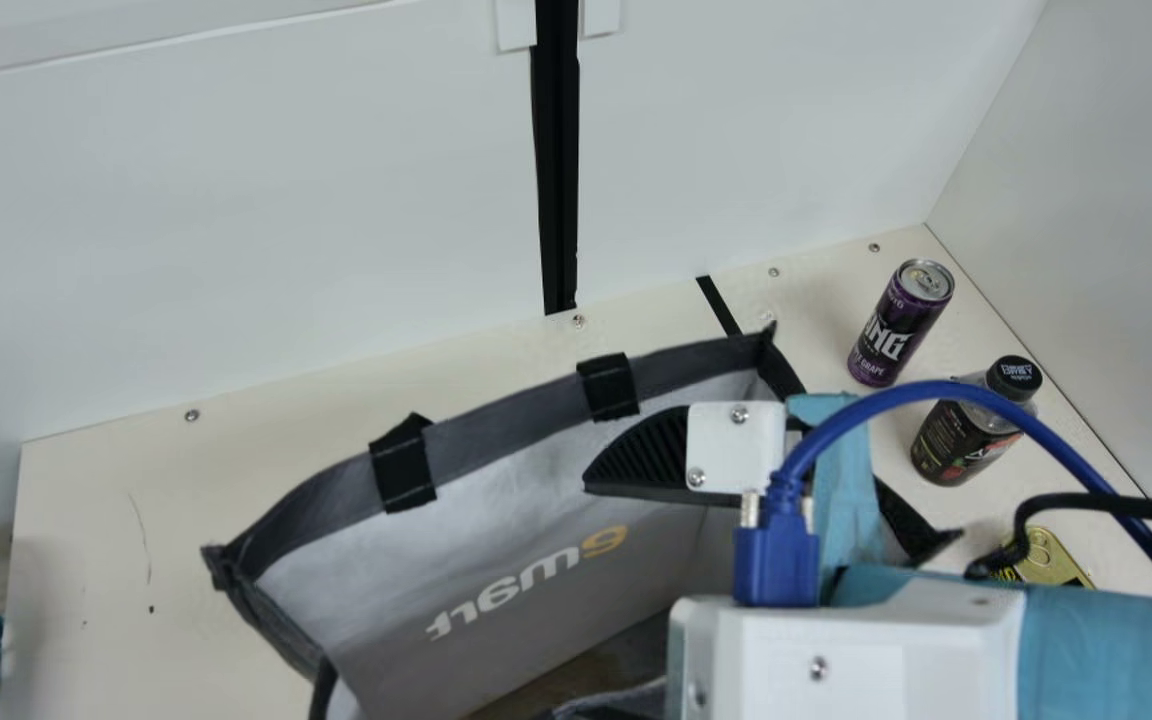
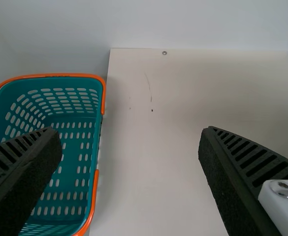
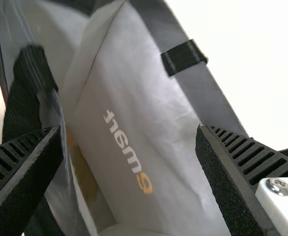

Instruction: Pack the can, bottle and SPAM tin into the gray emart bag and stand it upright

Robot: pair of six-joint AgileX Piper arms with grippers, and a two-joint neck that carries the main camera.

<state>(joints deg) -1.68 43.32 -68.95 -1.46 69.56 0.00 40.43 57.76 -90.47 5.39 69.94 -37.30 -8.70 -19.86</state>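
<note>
On right, can (image 1: 898,325) and bottle (image 1: 961,440) stand, tin (image 1: 1058,556) nearer. Over open bag (image 1: 536,490), my right gripper (image 3: 130,130) gapes; at left, my left gripper (image 2: 130,132) spread too. Low sweep may snag strap (image 3: 30,98), drag bag askew; loose cable (image 1: 936,389) may topple bottle.

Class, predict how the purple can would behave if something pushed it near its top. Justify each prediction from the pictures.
The can would probably tip, since it stands upright and is clearly taller than wide. Once over, it would likely roll, as its side is round. Its smooth metal wall might also slip against whatever pushes it.
</note>
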